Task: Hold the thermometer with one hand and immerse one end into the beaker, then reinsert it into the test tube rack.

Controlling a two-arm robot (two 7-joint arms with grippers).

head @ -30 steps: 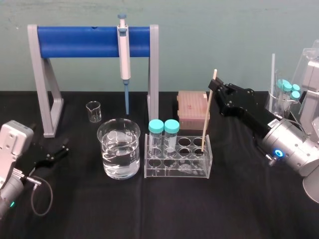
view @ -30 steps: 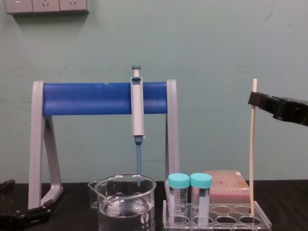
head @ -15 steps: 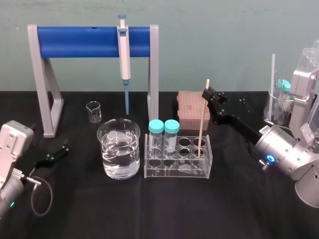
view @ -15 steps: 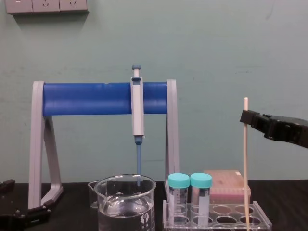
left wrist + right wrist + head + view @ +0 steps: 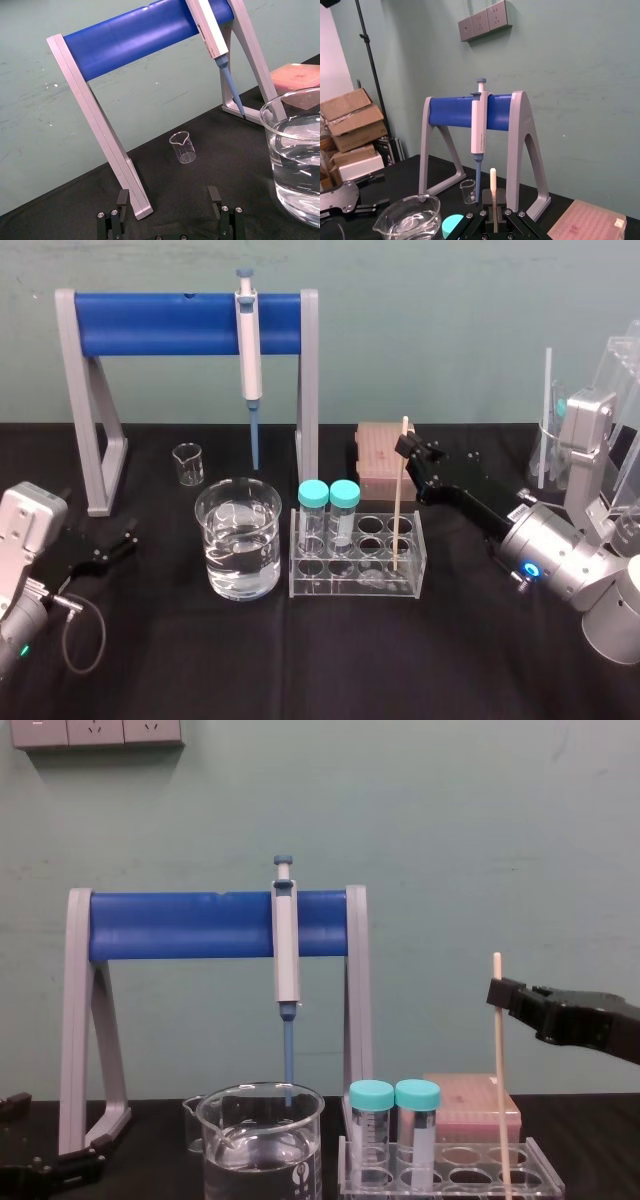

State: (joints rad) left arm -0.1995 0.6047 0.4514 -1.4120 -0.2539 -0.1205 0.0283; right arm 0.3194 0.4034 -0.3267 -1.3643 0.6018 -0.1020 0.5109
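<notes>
Black cloth covers the bench, with a green wall behind. At its middle, the test tube rack stands just right of the water-filled beaker. My right claw pinches the thermometer near its top. The rod stands upright, its lower end in a hole toward the rack's right end. My left claw sits spread wide near the bench's left edge.

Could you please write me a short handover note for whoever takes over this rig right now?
Right gripper: shut on the thermometer near its top.
Left gripper: open, parked at the table's left.
Thermometer upright, lower end in a right-end hole of the test tube rack; the beaker stands left of the rack.
Done: thermometer in rack; dip unconfirmed.
Left: release, withdraw.
</notes>
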